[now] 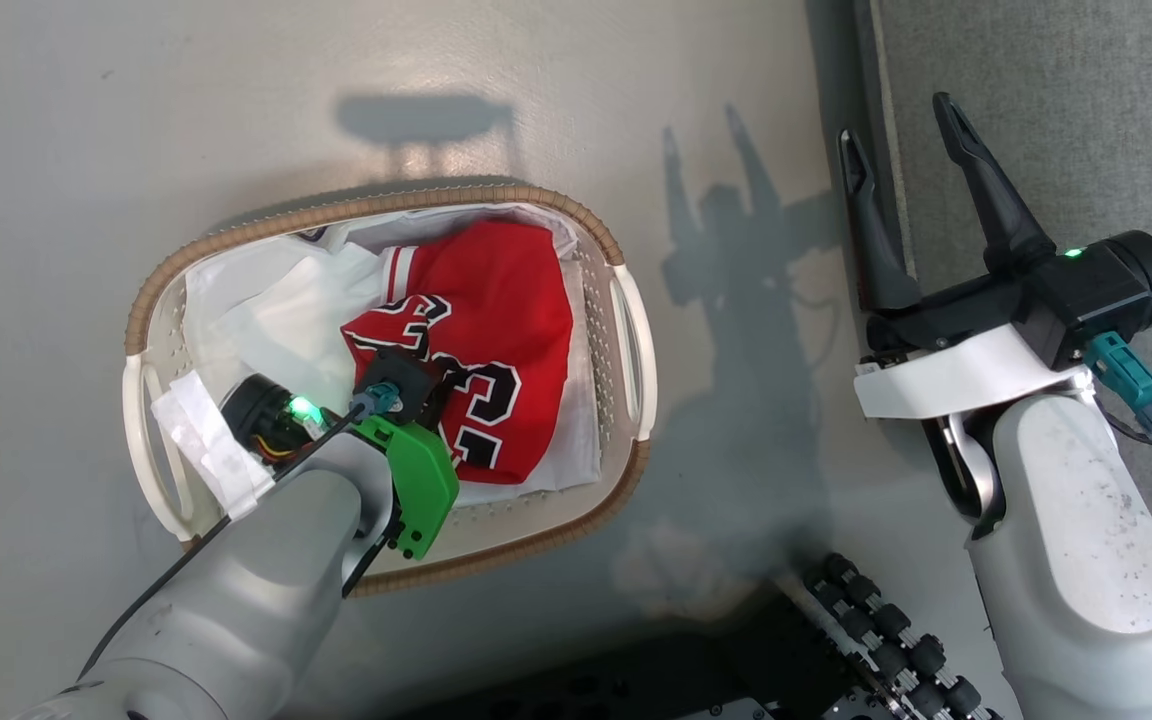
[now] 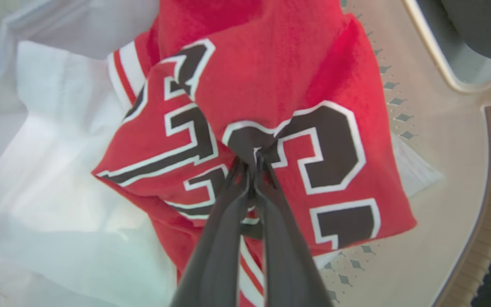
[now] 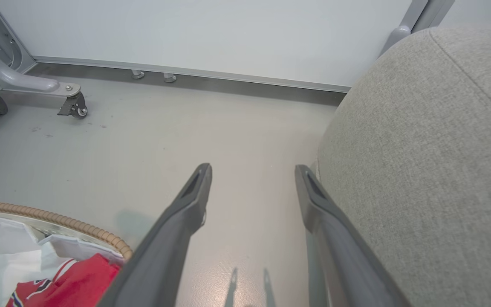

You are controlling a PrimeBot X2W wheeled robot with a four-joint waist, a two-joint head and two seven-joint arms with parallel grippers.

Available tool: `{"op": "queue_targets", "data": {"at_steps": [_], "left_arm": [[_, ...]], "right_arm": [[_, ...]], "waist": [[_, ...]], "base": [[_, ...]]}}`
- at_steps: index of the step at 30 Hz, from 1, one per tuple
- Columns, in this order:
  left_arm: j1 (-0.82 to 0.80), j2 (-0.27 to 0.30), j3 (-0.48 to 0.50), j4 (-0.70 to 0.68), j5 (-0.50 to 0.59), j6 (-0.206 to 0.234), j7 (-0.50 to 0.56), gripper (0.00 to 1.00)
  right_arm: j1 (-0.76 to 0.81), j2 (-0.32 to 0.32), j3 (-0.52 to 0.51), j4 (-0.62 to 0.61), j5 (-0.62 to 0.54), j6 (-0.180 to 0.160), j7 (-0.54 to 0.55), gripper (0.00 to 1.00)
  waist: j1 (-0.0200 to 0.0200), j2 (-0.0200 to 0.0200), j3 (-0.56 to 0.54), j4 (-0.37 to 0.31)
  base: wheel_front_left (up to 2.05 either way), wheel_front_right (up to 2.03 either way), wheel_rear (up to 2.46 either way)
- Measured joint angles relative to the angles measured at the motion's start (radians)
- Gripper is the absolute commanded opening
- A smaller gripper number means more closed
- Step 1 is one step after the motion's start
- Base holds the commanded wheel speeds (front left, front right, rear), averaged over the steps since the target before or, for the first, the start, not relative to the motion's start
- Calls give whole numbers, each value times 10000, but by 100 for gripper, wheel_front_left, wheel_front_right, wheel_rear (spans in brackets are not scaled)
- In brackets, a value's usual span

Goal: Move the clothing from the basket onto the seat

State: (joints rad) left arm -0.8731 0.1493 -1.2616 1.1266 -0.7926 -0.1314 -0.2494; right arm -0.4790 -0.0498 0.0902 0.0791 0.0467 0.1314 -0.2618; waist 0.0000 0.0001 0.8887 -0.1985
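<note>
The red clothing (image 1: 501,310) with black-and-white number 33 lies bunched in the right half of the cream basket (image 1: 633,345), on white cloth. My left gripper (image 2: 252,164) reaches down into the basket, its fingers closed together and pinching a fold of the red clothing (image 2: 271,85) at the number. In the head view its fingertips are hidden under the wrist. My right gripper (image 1: 896,120) stands open in the air, fingers spread over the left edge of the grey seat (image 1: 1066,110). In the right wrist view the right gripper (image 3: 252,170) holds nothing, with the seat (image 3: 424,149) beside its right finger.
White liner cloth (image 1: 266,310) fills the basket's left half. The basket sits on a pale grey floor (image 1: 136,120). A wheeled metal frame leg (image 3: 73,104) and a white wall panel (image 3: 211,34) stand beyond. My dark wheeled base (image 1: 886,640) shows at the bottom.
</note>
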Motion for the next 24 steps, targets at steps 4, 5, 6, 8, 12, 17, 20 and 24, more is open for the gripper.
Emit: {"op": "queue_targets", "data": {"at_steps": [4, 5, 6, 8, 12, 17, 20, 24], "left_arm": [[33, 50, -59, -232, -117, 0, -71, 0], [66, 69, -61, -267, -207, 0, -77, 0], [97, 98, -73, -307, -221, 0, -84, 0], [221, 173, -52, -399, -393, 0, -88, 0], [441, 284, 173, -823, -466, 0, -121, 0], [996, 407, 500, -1484, -370, 0, -130, 0], [1360, 477, 882, -1816, -182, 0, -130, 0], [1749, 487, 1572, -2330, 77, 0, -132, 0]], "right_arm": [[-53, 0, 50, 136, 123, 0, 0, 100], [-53, 0, 69, 201, 153, 0, 2, 100], [-53, 0, 82, 240, 190, 0, 0, 100], [-54, -2, 134, 343, 265, 0, 2, 100], [-54, -2, 184, 594, 407, 0, 2, 100], [-42, 4, 221, 949, 512, 0, 0, 100], [-11, 2, 209, 1164, 514, 0, 0, 100], [118, 2, 184, 1402, 523, 0, 0, 100]], "waist": [[0, 0, -232, -46], [0, 0, -319, -61], [0, 0, -395, -73], [0, 0, -609, -103], [0, 0, -1086, -144], [0, 0, -1800, -166], [0, 0, -2264, -156], [0, 0, -2925, -97]], "base": [[0, 0, 0], [0, 0, 0], [0, 0, 0], [0, 0, 0], [0, 0, 0], [0, 0, 0], [0, 0, 0], [0, 0, 0]]}}
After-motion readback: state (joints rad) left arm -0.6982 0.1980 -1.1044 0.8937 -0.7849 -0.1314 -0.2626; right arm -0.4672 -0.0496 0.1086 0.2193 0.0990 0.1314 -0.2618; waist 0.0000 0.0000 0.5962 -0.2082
